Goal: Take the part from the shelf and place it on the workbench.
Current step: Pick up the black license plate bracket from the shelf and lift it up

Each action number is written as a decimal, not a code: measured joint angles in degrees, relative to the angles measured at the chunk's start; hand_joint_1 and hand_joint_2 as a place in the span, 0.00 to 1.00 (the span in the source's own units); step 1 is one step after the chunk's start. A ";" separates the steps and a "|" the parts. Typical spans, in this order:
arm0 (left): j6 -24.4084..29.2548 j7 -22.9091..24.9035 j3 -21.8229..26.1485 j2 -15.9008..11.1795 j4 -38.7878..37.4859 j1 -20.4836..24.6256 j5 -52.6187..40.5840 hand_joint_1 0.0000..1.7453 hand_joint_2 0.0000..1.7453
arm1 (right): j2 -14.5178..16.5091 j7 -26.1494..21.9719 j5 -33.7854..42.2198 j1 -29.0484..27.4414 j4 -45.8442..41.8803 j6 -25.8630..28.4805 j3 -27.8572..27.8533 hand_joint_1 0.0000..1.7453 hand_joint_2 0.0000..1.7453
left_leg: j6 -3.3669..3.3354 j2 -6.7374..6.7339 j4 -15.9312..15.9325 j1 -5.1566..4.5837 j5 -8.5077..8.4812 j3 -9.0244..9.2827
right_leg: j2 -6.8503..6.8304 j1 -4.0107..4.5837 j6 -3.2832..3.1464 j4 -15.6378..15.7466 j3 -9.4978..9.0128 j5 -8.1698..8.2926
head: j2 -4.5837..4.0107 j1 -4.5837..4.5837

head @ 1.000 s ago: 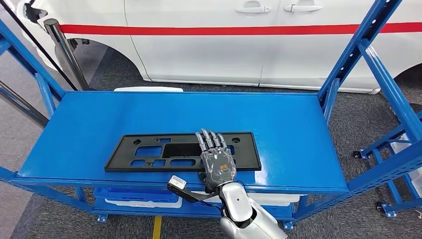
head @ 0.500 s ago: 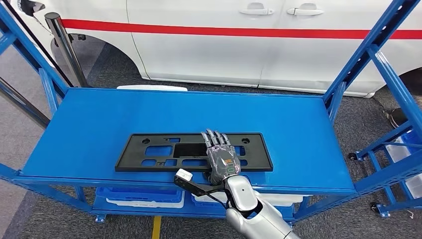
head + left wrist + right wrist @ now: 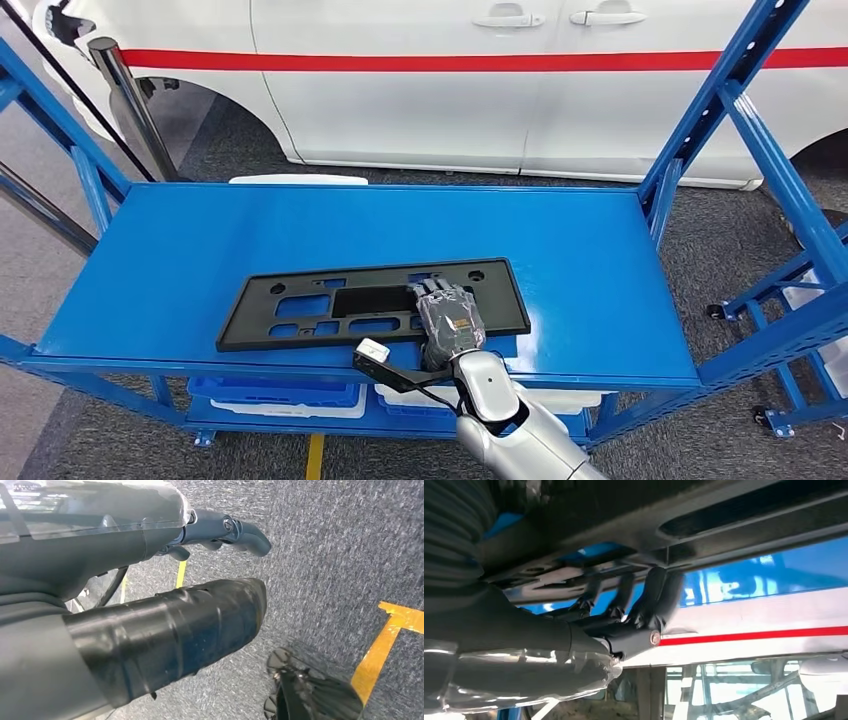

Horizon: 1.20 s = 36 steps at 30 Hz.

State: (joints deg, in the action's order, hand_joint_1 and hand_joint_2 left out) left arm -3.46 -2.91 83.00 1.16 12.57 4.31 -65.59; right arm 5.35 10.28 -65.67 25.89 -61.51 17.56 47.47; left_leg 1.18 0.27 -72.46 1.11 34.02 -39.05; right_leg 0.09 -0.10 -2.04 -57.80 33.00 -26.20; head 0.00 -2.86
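Observation:
A long flat black plastic part (image 3: 300,305) with several cut-outs lies on the blue shelf top (image 3: 300,225), near its front edge. My right hand (image 3: 448,318) reaches over that edge and grips the part at its right half, fingers curled onto it. The part sits skewed, its right end further back than its left. In the right wrist view the dark fingers (image 3: 659,590) hook round the black part (image 3: 724,515) from below its edge. My left hand (image 3: 125,550) hangs over grey floor, holding nothing, thumb and fingers apart.
A white car with a red stripe (image 3: 500,90) stands close behind the shelf. Blue uprights (image 3: 735,90) rise at the shelf's right and left ends. Blue and white bins (image 3: 280,395) sit on the lower level. Yellow tape (image 3: 385,650) marks the floor.
The right hand's fingers, earlier laid flat along the part, are now curled onto it. The part's right end has swung back and it sits skewed. The camera swayed slightly.

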 joint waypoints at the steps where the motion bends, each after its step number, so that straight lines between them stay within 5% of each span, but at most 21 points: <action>1: -0.01 -0.27 0.01 0.01 0.00 -0.04 0.00 0.00 0.00 | 0.00 -0.04 -0.11 -0.03 0.16 0.21 0.00 1.00 1.00 | 0.13 -0.01 -1.10 0.05 -0.21 -0.54 | -0.01 0.00 -0.01 -0.07 -0.01 -0.05 | 0.00 0.01; 4: -0.02 -0.96 0.01 0.00 0.00 -0.06 0.00 0.00 0.00 | 0.00 -0.09 -0.40 0.08 0.38 0.79 0.00 1.00 1.00 | 0.23 -0.05 6.95 0.21 -5.41 3.23 | 0.14 -0.09 0.29 -0.58 -0.09 -0.46 | 0.00 0.00; 6: 0.01 -1.30 0.02 -0.02 0.00 0.07 0.04 0.00 0.50 | 0.00 -0.09 -0.49 0.17 0.46 1.02 -0.01 1.00 1.00 | -0.10 0.00 12.67 0.05 -7.14 5.94 | 0.30 0.09 0.79 -1.14 0.10 -0.78 | 0.00 -0.01; 8: 0.09 -1.94 0.02 -0.03 0.00 0.13 0.14 0.00 1.00 | 0.00 -0.09 -0.73 0.19 0.51 1.08 -0.03 1.00 1.00 | -0.68 0.08 13.78 -0.19 -6.90 6.46 | 0.45 0.28 1.30 -1.30 0.29 -0.78 | 0.00 -0.02; 11: 0.17 -3.09 0.04 -0.03 0.00 0.07 0.20 0.00 1.00 | -0.01 -0.10 -1.08 0.14 0.51 1.04 -0.14 1.00 1.00 | -1.76 -0.07 14.15 0.05 -7.30 6.55 | 0.44 0.18 2.13 -2.61 0.80 -1.91 | 0.00 -0.04; 14: 0.48 -3.62 0.04 -0.13 0.00 0.10 0.15 0.00 1.00 | -0.05 -0.11 -1.28 -0.16 0.55 1.10 -0.30 1.00 1.00 | -2.55 -0.27 14.35 0.08 -7.46 6.55 | 0.29 -0.09 2.75 -11.87 4.97 -6.91 | 0.00 -0.05; 16: 0.86 -3.71 0.04 -0.19 0.00 0.07 0.02 0.00 1.00 | -0.13 -0.15 -1.57 -0.62 0.58 1.24 -0.38 1.00 1.00 | -2.67 -0.31 14.29 0.04 -7.41 6.57 | 0.26 -0.24 2.88 -17.15 7.50 -8.36 | 0.00 -0.04; 18: 1.04 -3.66 0.04 -0.20 0.00 0.05 -0.09 0.00 1.00 | -0.17 -0.23 -1.89 -0.90 0.58 1.42 -0.43 1.00 1.00 | -2.59 -0.26 14.24 0.05 -7.30 6.79 | 0.23 -0.40 2.79 -14.13 6.09 -5.51 | 0.00 -0.04; 21: 1.08 -3.59 0.03 -0.21 0.00 0.09 -0.15 0.00 1.00 | -0.17 -0.44 -2.19 -0.95 0.54 1.79 -0.44 1.00 1.00 | -1.97 -0.11 14.05 -0.16 -6.97 6.98 | 0.22 -0.38 2.31 -3.44 1.14 -1.04 | 0.00 -0.03; 26: 1.18 -3.14 0.03 -0.24 0.00 0.10 -0.11 0.00 1.00 | -0.21 -0.38 -2.83 -1.27 0.20 2.44 -0.44 1.00 1.00 | -0.42 -0.04 13.39 0.00 -6.12 6.75 | 0.20 -0.25 0.92 -0.86 0.13 -0.50 | 0.00 0.00; 30: 2.73 -1.75 0.02 -0.21 0.00 -0.02 -0.58 0.00 1.00 | -1.44 1.73 -8.72 -5.50 -1.79 8.51 -1.03 1.00 1.00 | 0.11 -0.07 1.45 0.10 0.42 1.55 | -0.29 -0.22 0.18 -0.42 -0.01 -0.26 | 0.00 0.01; 31: 3.12 -1.55 0.02 -0.18 0.00 -0.14 -0.62 0.00 1.00 | -1.97 2.46 -11.53 -7.67 -2.98 11.65 -1.52 1.00 1.00 | 0.20 -0.08 -0.78 0.13 0.95 0.55 | -0.40 -0.16 0.15 -0.47 -0.01 -0.33 | 0.00 0.01; 33: 3.45 -1.09 0.04 -0.13 0.00 -0.45 -0.40 0.00 1.00 | -2.78 3.23 -16.81 -12.27 -6.01 17.43 -3.02 1.00 1.00 | 0.25 -0.11 0.99 0.20 -1.26 1.47 | -0.43 -0.15 0.18 -0.71 -0.01 -0.54 | 0.00 0.01; 36: 3.50 -0.60 0.08 -0.07 0.00 -0.53 -0.09 0.00 1.00 | -3.06 2.99 -20.78 -16.96 -10.40 21.07 -5.60 1.00 1.00 | -0.07 -0.02 11.23 0.13 -5.82 6.32 | -0.07 -0.03 0.74 -1.39 0.16 -1.01 | 0.00 0.01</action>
State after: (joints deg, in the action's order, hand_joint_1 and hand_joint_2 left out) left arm 0.04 -3.51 83.08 1.09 12.57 3.79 -65.68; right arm 2.29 13.27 -86.45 8.93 -71.91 38.63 41.88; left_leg 1.11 0.25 -61.23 1.25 28.21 -32.72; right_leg 0.02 -0.13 -1.30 -59.19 33.15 -27.21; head 0.00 -2.85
